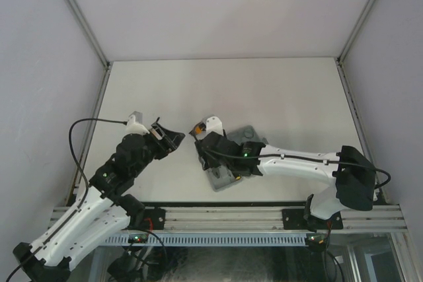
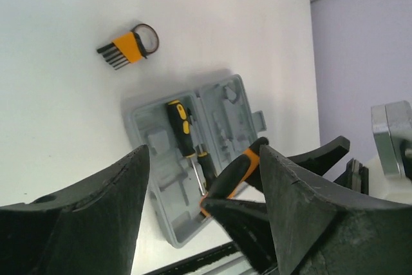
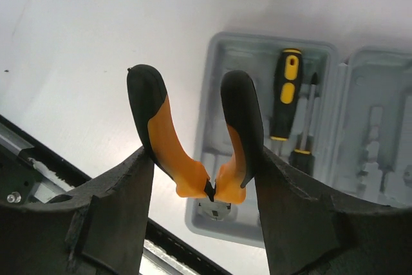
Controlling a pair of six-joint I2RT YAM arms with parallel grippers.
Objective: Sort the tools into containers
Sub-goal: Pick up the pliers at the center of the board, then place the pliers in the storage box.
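My right gripper [image 3: 205, 156] is shut on the orange-handled pliers [image 3: 164, 127], one finger against each handle, with the handles pointing away from the wrist. It holds them above the open grey case [image 3: 238, 49], which lies near the front edge of the table [image 1: 225, 177]. Two yellow-and-black screwdrivers [image 3: 288, 94] [image 3: 309, 120] lie in the case's moulded half. My left gripper [image 2: 205, 159] is open just left of the pliers [image 2: 241, 169], nothing pinched between its fingers. The orange hex-key set [image 2: 129, 46] lies on the table beyond the case.
The aluminium rail [image 1: 225, 216] with the arm bases runs along the table's near edge, close to the case. Grey walls enclose the table on three sides. The two grippers [image 1: 173, 140] [image 1: 200, 138] are close together at the table's front middle.
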